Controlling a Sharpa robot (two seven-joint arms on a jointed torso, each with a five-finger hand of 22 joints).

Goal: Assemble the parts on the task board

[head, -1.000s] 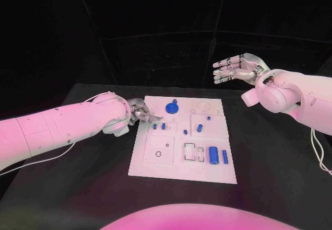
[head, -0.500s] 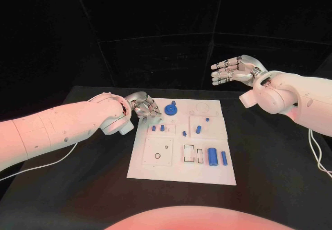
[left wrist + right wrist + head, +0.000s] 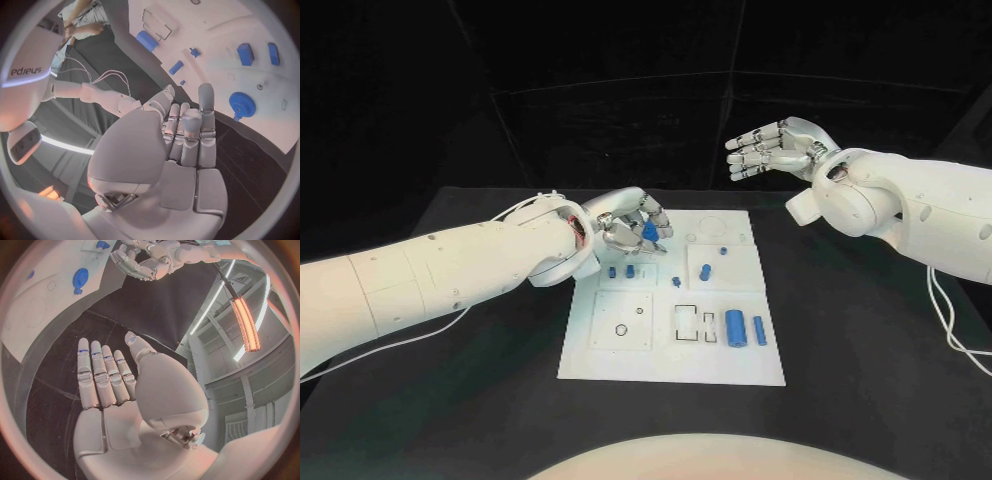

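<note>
The white task board lies in the middle of the black table. A blue gear sits near the board's far left corner and also appears from the right wrist as the gear. My left hand hovers over that corner, its fingers extended and holding nothing, with the gear just past the fingertips. Small blue parts lie mostly to the left of a blue peg. A thick blue cylinder and a thin one lie at the near right. My right hand is raised beyond the board, open.
The black table surrounds the board on all sides. White inset plates with cut-outs occupy the board's near left. A thin cable runs from my right arm across the table's right side.
My left hand has lifted from the board's left edge and moved toward the far corner, over the blue gear. My right hand has stayed in place, still open.
</note>
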